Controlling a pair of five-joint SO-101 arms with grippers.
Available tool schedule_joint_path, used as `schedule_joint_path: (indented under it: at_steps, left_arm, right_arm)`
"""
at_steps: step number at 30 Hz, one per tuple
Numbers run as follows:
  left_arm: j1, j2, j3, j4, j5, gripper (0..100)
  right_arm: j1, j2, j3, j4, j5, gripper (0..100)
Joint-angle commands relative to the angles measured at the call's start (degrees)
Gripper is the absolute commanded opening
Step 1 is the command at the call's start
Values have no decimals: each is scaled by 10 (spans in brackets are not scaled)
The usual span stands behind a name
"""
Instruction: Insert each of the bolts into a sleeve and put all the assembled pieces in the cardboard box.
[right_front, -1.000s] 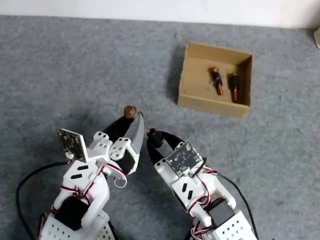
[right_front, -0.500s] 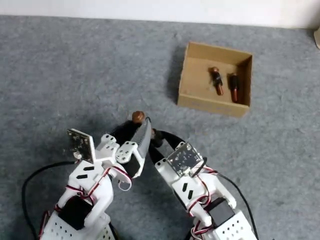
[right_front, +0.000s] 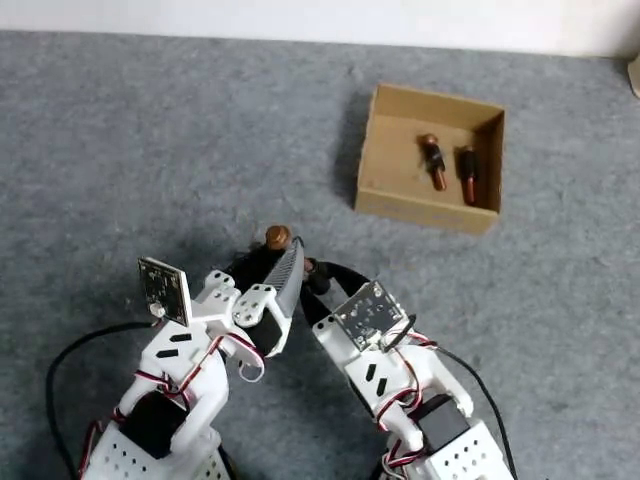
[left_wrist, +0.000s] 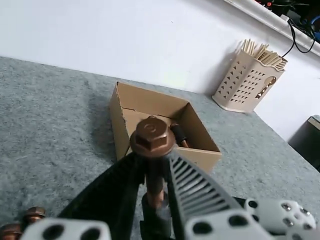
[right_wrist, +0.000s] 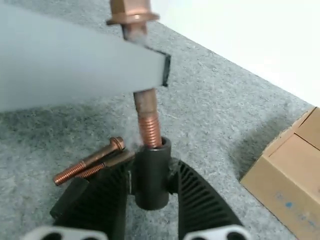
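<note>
Bolt: clamped in left gripper, tip just inside sleeve, apart from cardboard box
Sleeve: pinched by right gripper
Done: two pieces boxed
Left: seating this one, loose bolts too

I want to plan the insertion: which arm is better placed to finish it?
Left, probably. The left end effector holds the bolt upright with its threaded tip at the mouth of the sleeve, which the right end effector grips below. Pushing the bolt down should seat it.
</note>
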Motion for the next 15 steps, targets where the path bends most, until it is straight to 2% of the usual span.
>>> schedule_joint_path:
  at_steps: [1,5,15]
  left_arm:
    - [15,5,0,6,-25,6]
    - [17,5,0,7,-33,6]
    - [14,5,5,4,-33,8]
  right_arm:
    - [-11,-13,-2,-15,0,5]
    - [-37,-13,-5,29,55,5]
    - [-36,-13,-3,33,55,5]
